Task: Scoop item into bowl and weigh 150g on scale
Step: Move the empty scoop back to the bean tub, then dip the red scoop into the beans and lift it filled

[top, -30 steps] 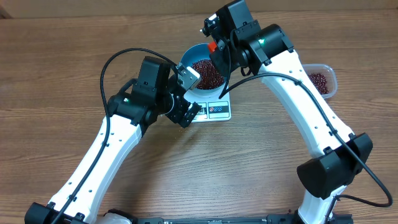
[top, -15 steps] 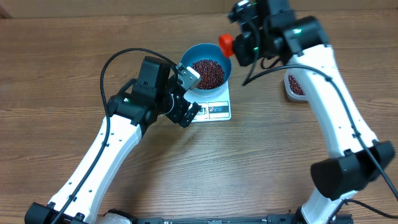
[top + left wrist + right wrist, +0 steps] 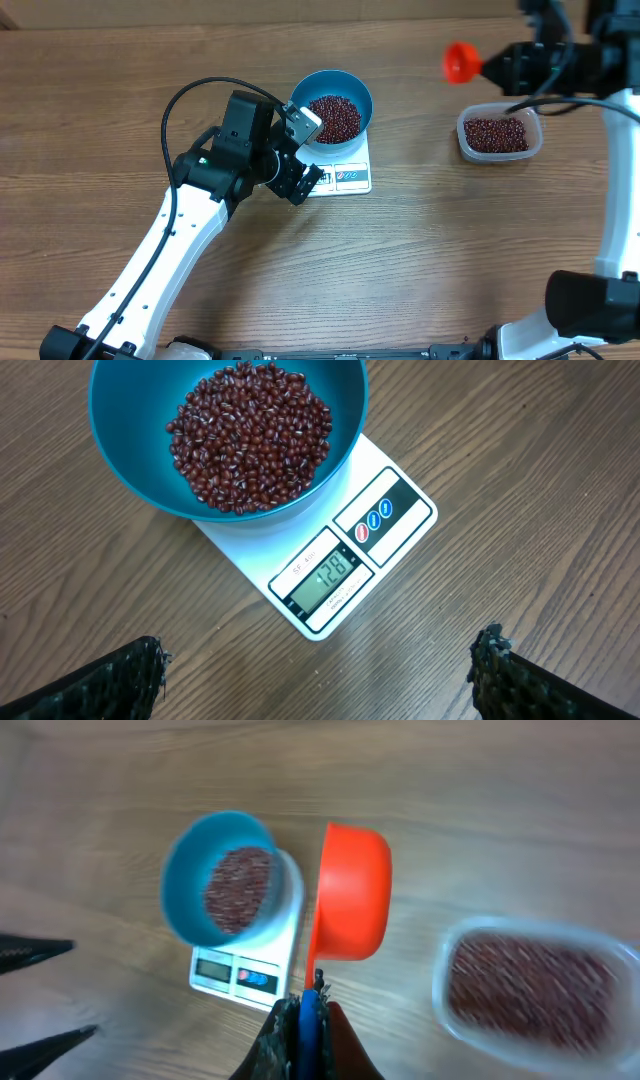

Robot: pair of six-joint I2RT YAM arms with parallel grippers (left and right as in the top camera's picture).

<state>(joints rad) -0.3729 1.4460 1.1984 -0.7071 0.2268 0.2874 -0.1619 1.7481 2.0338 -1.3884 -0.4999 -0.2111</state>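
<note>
The right gripper (image 3: 305, 1008) is closed on the thin handle of an orange scoop (image 3: 350, 905) and holds it in the air, over the table (image 3: 420, 260), near the far left corner of a clear tub (image 3: 463, 140) that has beans in it. Whether the scoop carries anything, I cannot tell.

The left gripper (image 3: 320, 658) is wide open and holds nothing – it hangs just in front of the scale (image 3: 400, 510), with its fingers on both sides of the view. The blue bowl (image 3: 120, 450) stands on the scale and has a heap of red-brown beans (image 3: 250, 440) inside. The display shows 128.
</note>
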